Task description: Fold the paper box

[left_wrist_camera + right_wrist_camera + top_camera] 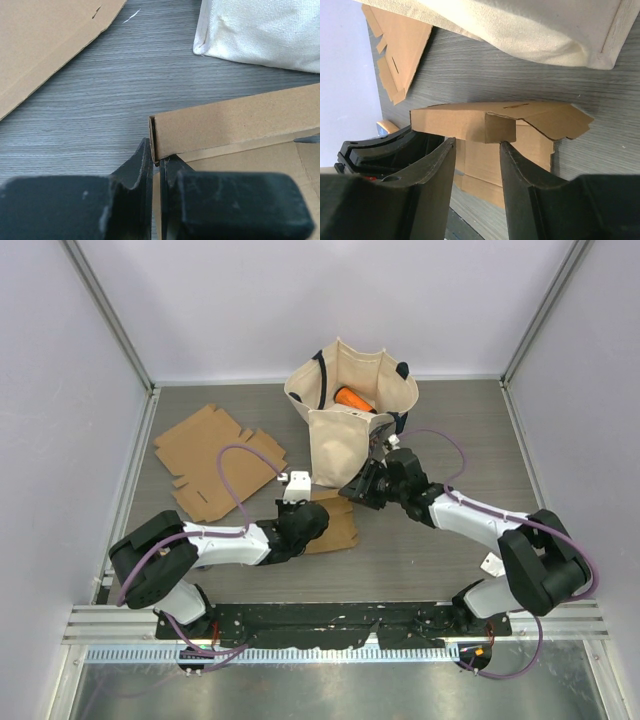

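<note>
The brown paper box [342,531] lies partly folded on the grey table, just in front of the bag. My left gripper [303,523] is at the box's left end. In the left wrist view it [159,161] is shut on the corner of a raised box wall [235,122]. My right gripper [358,487] is at the box's far right side. In the right wrist view it [477,142] is open, its fingers either side of a folded side flap of the box [470,120], just short of it.
A cream tote bag [345,435] with an orange object [352,398] inside stands right behind the box; it also shows in both wrist views [265,30] [530,30]. A flat unfolded cardboard blank [213,460] lies at the back left. Frame posts and walls surround the table.
</note>
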Motion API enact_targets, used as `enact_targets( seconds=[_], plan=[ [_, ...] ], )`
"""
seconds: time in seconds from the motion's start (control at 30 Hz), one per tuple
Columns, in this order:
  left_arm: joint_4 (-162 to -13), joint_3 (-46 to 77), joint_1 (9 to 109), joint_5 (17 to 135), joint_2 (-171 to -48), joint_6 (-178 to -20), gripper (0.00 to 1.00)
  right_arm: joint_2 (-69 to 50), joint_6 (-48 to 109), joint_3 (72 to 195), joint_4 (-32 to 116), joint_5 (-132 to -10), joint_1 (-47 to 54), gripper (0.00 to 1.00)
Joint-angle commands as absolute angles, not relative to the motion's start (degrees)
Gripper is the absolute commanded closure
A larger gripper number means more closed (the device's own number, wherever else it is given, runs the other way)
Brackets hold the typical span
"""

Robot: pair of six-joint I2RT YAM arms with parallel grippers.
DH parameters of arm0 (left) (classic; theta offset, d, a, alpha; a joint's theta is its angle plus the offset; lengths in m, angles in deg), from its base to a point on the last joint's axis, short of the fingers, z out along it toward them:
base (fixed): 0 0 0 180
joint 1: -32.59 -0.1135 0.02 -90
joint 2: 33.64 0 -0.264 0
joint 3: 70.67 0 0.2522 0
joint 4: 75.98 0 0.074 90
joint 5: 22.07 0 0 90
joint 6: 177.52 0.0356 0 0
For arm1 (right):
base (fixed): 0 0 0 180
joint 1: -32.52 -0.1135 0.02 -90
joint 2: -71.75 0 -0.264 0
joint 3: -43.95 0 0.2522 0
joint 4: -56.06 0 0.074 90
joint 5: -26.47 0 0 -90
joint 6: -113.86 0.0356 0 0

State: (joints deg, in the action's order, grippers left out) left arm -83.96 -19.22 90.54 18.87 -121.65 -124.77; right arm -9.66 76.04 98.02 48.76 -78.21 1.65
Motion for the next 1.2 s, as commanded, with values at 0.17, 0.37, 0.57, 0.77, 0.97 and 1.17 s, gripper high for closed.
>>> enact_targets(
  seconds=[0.17,0.37,0.57,0.77,0.97,1.17],
  plan=[
    [-82.01,-18.68,91.21,18.27,-121.27,-125.05,1.0,-13.15,72.72,101.21,51.7,-81.02,1.85,0.53],
    [-82.01,-18.41,91.3,18.36,-121.53,-125.05,1.0,-15.61,78.25,100.16,60.05,-85.85,1.94,0.52],
    [-81.92,-18.59,91.3,18.45,-121.45,-125.13,1.0,-18.42,85.98,96.38,72.52,-89.54,2.81,0.58],
    [-81.66,-18.94,91.39,18.53,-121.27,-125.13,1.0,-18.69,88.19,95.24,76.67,-90.52,3.96,0.77],
    [-81.57,-19.47,91.39,18.36,-121.01,-125.4,1.0,-17.81,88.55,93.31,77.46,-91.13,5.89,0.99],
    [-82.44,-19.56,91.39,17.83,-120.57,-126.27,1.0,-12.37,70.77,97.78,55.89,-85.87,6.24,0.65]
  ],
)
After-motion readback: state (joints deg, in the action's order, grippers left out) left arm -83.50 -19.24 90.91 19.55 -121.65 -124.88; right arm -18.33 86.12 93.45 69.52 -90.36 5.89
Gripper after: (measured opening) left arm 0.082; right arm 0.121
